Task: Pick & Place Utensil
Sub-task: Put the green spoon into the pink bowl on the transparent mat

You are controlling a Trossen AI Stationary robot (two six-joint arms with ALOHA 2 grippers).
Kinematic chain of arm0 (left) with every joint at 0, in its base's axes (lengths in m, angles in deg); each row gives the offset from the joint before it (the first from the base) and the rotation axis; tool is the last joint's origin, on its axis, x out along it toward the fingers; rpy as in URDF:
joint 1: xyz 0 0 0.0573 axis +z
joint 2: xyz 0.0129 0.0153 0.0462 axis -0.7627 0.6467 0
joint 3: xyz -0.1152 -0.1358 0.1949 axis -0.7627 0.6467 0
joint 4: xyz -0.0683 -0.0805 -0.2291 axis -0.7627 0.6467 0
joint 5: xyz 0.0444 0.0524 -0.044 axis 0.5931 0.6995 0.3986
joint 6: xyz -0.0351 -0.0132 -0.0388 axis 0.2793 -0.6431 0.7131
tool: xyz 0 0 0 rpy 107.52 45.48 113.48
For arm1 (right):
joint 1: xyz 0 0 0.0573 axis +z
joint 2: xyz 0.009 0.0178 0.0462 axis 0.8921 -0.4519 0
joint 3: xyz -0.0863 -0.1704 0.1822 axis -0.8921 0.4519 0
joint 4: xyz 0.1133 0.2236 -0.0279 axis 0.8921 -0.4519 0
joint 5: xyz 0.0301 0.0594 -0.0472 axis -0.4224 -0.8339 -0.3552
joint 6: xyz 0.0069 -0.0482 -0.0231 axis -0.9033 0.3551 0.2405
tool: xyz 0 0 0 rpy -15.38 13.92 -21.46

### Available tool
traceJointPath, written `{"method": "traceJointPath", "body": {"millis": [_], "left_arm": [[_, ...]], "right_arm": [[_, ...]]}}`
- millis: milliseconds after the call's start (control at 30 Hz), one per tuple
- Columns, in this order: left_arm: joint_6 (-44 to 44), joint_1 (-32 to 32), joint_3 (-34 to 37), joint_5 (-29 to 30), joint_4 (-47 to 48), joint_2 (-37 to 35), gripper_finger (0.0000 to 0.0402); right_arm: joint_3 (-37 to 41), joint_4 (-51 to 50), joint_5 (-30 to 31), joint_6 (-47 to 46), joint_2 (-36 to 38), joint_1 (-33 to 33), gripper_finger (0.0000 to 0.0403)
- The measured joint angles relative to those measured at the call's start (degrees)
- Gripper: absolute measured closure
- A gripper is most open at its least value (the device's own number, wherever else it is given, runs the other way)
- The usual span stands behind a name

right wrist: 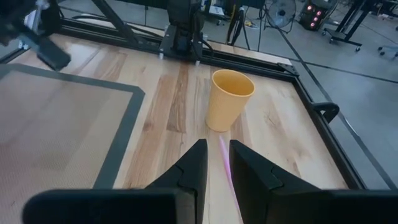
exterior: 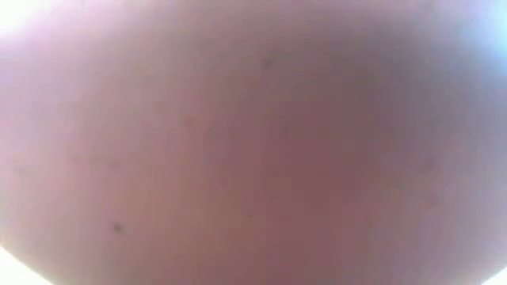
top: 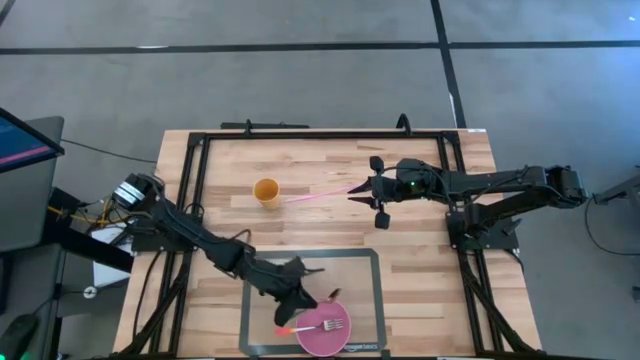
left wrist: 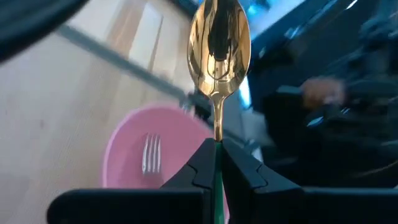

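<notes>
My left gripper (top: 303,300) hovers at the pink plate's (top: 335,340) left rim, near the table's near edge, and is shut on a gold spoon (left wrist: 219,43). A silver fork (top: 326,324) lies flat on the plate, also seen as the fork (left wrist: 151,154) in the left wrist view. My right gripper (top: 357,190) is at mid-table on the right, part open and empty above a thin pink utensil (top: 320,195) that lies on the table and points toward a yellow cup (top: 266,191). The cup (right wrist: 229,99) stands upright on the wood. The low view shows only a pink blur. My left gripper pinches the spoon's handle just below the neck (left wrist: 218,134) between its two fingers. The bowl (left wrist: 219,37) sticks out ahead of the fingertips, lifted clear above the plate. My right gripper holds nothing; its fingers are apart, high over the pink utensil's right end (right wrist: 222,155). The utensil's other end (top: 295,200) reaches toward the cup.
A grey-bordered mat (top: 310,255) lies on the near half of the table, under the plate. A black frame rail (top: 300,135) runs round the table top. Bare wood (top: 320,165) lies between the cup and the far rail.
</notes>
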Motion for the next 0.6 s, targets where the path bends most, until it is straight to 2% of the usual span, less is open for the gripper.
{"method": "traceJointPath", "body": {"millis": [200,267,400,600], "left_arm": [[2.78,-0.02,-9.31,-5.33,18.82,6.09,0.0387],[2.78,0.00,-12.25,-7.14,22.45,7.79,0.0387],[2.80,0.56,-15.79,-11.80,24.45,9.69,0.0387],[2.83,1.49,-16.53,-13.21,27.36,9.64,0.0387]], "right_arm": [[0.00,0.11,0.00,-0.02,0.00,0.00,0.0342],[-0.02,0.11,0.01,-0.42,0.00,0.00,0.0342],[-0.02,0.20,0.02,-1.41,0.00,0.00,0.0342],[-0.02,0.48,0.01,-1.56,0.00,0.02,0.0342]]}}
